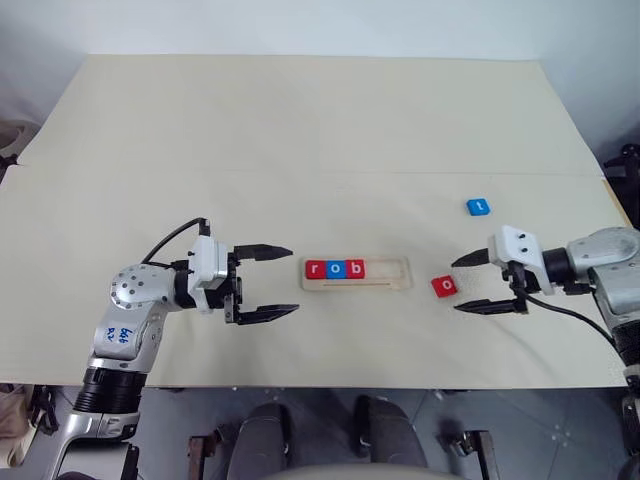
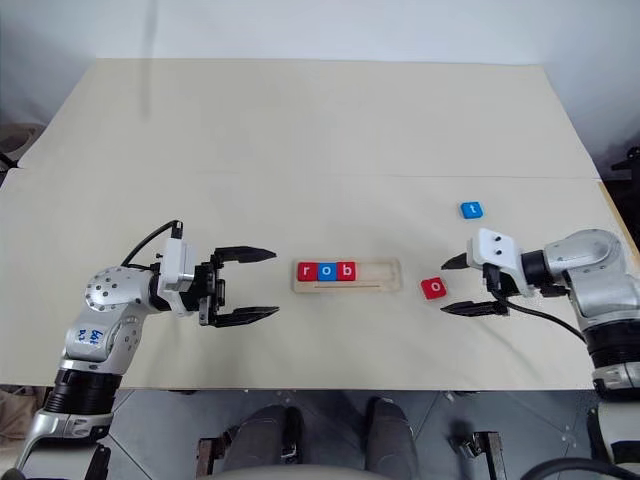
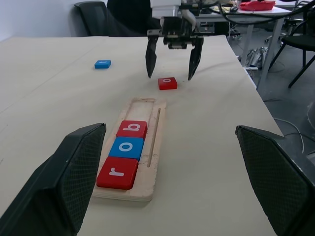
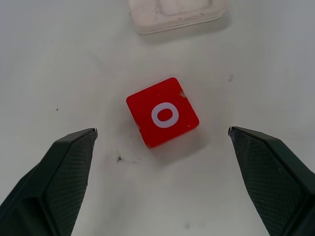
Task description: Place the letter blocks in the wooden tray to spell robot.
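Beige tabletop (image 1: 300, 120), pale wooden tray (image 1: 390, 285) holding r, o, b tiles at its left end, red square o tile (image 1: 444, 286) just right of tray, blue t tile (image 1: 478, 207) farther off, right hand (image 1: 478, 283) fingers apart beside red o, left hand (image 1: 270, 283) fingers apart, empty.

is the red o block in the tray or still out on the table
Out. The red o block lies flat on the table, right of the tray.

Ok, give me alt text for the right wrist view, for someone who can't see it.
A red o block lies flat on the pale table, between and just ahead of the right end effector's two open black fingers. One end of the wooden tray sits just beyond the block, apart from it.
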Controlling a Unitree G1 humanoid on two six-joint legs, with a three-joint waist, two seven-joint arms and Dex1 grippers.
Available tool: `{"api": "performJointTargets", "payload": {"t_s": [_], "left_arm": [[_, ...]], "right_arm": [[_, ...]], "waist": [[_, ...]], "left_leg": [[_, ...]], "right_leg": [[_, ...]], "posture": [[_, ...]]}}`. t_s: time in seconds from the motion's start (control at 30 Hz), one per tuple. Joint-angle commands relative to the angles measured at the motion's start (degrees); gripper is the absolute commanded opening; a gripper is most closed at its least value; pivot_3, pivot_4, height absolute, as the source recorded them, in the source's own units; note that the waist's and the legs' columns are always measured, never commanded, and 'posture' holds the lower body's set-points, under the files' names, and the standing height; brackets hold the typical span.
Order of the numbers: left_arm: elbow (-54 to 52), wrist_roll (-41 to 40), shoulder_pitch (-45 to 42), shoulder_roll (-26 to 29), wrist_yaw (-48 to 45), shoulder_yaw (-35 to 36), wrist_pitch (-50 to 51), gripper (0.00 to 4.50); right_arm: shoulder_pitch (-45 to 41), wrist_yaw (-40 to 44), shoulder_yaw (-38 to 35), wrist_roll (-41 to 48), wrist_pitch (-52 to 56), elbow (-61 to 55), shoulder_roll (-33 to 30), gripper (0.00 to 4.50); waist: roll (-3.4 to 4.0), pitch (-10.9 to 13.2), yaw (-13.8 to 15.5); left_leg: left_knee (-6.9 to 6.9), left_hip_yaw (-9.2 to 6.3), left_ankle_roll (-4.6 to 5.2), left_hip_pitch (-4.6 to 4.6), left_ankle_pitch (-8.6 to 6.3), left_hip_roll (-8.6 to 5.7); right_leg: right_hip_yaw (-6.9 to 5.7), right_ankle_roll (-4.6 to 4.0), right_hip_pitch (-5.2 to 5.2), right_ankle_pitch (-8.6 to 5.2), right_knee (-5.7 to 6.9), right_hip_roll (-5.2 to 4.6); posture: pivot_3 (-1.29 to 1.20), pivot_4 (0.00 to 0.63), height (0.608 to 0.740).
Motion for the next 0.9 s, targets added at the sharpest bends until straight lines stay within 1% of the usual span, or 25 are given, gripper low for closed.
{"api": "performJointTargets", "payload": {"t_s": [0.03,0.07,0.13,0.17,0.23,0.27,0.4,0.57,0.7,0.9], "left_arm": [[-2.0,-0.4,0.4,-0.3,0.8,0.4,-0.8,4.50],[-1.8,-0.4,0.3,-0.3,1.0,0.4,-1.0,4.50],[-1.4,-0.3,0.1,-0.4,1.1,0.3,-1.2,4.50],[-1.2,-0.3,0.1,-0.4,1.1,0.3,-1.3,4.50],[-0.9,-0.2,0.0,-0.5,1.1,0.4,-1.6,4.50],[-0.8,-0.2,0.0,-0.6,1.1,0.4,-1.7,4.50],[-0.2,-0.1,0.1,-0.6,1.1,0.4,-2.5,4.50],[0.8,0.1,-0.1,-0.6,1.2,0.5,-3.0,4.50],[1.6,0.7,-0.1,-0.7,1.4,0.3,-3.6,4.50],[2.7,2.4,-0.5,-1.2,2.7,-0.3,-4.7,4.50]], "right_arm": [[-0.6,0.1,-0.4,-0.5,-1.3,1.7,1.1,3.54],[-0.6,-0.4,-0.4,-0.6,-1.5,2.0,1.5,3.27],[-0.8,-0.7,-0.5,-0.9,-1.9,2.5,2.0,2.48],[-0.8,-0.7,-0.5,-1.0,-2.0,2.5,2.1,2.21],[-0.5,-0.7,-0.6,-0.8,-2.1,2.1,2.2,1.53],[-0.4,-0.7,-0.7,-0.6,-2.0,1.7,2.2,1.46],[-1.1,-0.3,-1.3,0.5,-0.3,-0.7,1.7,1.46],[-5.6,0.6,-1.5,3.3,6.5,-6.3,3.0,1.46],[-10.0,0.7,1.0,3.0,11.8,-9.6,5.6,1.46],[-14.1,-1.4,5.7,-1.9,9.6,-5.6,11.1,1.46]], "waist": [[0.00,0.0,0.1],[0.00,0.0,0.0],[0.00,0.0,0.0],[0.00,0.0,0.0],[0.00,0.0,0.0],[0.00,0.0,0.0],[0.00,0.0,0.0],[0.02,0.0,-0.2],[0.03,0.0,-0.1],[0.03,0.0,0.2]], "left_leg": [[0.00,0.00,0.00,0.00,0.00,0.00],[0.01,-0.01,0.00,0.00,0.00,0.00],[0.01,-0.01,0.00,0.00,0.00,0.00],[0.01,-0.01,0.00,0.01,0.00,0.01],[0.01,-0.01,0.00,0.01,0.00,0.01],[0.01,-0.01,0.00,0.01,0.00,0.01],[0.01,-0.01,0.00,0.01,0.00,0.01],[0.01,0.00,-0.01,0.01,0.00,0.01],[0.01,0.00,-0.02,0.01,0.01,0.03],[0.03,-0.01,-0.02,-0.04,0.01,0.01]], "right_leg": [[0.00,0.00,0.00,0.00,-0.01,0.00],[-0.01,0.00,0.01,0.00,-0.01,0.00],[-0.01,0.00,0.02,0.00,0.00,0.00],[-0.01,0.00,0.02,0.00,0.00,0.00],[-0.01,0.00,0.02,0.00,0.01,0.00],[-0.01,0.00,0.02,0.00,0.01,0.00],[-0.01,0.00,0.02,0.00,0.01,0.00],[0.01,0.00,-0.01,0.00,0.04,0.00],[0.01,-0.01,-0.03,-0.01,0.07,0.01],[-0.03,-0.01,-0.02,0.00,0.04,-0.01]], "posture": [[0.00,0.150,0.740],[0.00,0.150,0.740],[0.00,0.150,0.740],[0.00,0.150,0.740],[0.00,0.150,0.740],[0.00,0.150,0.740],[0.00,0.150,0.740],[0.00,0.150,0.740],[0.00,0.150,0.740],[0.00,0.150,0.740]]}}
